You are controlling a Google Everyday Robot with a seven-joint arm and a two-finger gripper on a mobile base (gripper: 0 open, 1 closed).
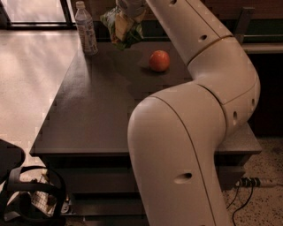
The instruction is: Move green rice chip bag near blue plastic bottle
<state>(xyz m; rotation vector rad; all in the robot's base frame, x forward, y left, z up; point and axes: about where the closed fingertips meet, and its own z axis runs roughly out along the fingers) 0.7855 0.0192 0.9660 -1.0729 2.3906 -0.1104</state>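
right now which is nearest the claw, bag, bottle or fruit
The green rice chip bag: it is right under the claw at the table's far edge, while the blue plastic bottle and the round fruit sit apart from it.

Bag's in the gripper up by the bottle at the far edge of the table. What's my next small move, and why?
Probably lower the gripper and set the green rice chip bag down right there. It hangs at the table's far edge, a narrow gap from the upright blue plastic bottle on its left in view, so it already looks near enough.
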